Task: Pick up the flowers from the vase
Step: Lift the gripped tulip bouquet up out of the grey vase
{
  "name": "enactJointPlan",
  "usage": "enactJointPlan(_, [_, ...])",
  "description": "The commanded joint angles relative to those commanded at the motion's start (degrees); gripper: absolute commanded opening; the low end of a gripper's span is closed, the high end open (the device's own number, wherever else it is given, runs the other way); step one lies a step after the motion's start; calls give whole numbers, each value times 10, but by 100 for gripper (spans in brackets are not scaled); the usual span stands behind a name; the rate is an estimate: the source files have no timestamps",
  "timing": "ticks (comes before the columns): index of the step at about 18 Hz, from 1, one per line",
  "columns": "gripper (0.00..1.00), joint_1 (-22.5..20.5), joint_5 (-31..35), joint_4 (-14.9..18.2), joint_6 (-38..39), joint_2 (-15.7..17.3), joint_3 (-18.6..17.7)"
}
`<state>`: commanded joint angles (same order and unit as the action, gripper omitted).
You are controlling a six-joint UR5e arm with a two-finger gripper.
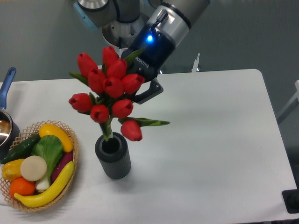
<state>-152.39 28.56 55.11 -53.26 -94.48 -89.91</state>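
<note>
The flowers (112, 86), a bunch of red closed tulip buds with green stems and leaves, are over the vase (113, 156), a small dark grey ribbed cylinder left of the table's middle. The stems (107, 130) reach down towards its round mouth, and the bunch leans slightly left. My gripper (133, 88) comes down from the upper right, right behind the top buds. One dark finger (152, 92) shows just right of the bunch. The buds hide the fingertips, so I cannot tell whether they are closed on the bunch.
A wicker basket (72, 140) with bananas, a cucumber, an orange and other fruit and vegetables sits at the front left, close to the vase. A blue-handled pot (5, 88) stands at the left edge. The white table's (210, 140) front and right edges are in view.
</note>
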Motion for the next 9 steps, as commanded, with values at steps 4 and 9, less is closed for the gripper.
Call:
enactJointPlan(4, [41, -84, 4, 0, -8, -4, 0])
enactJointPlan(9, [41, -142, 8, -1, -42, -46, -2])
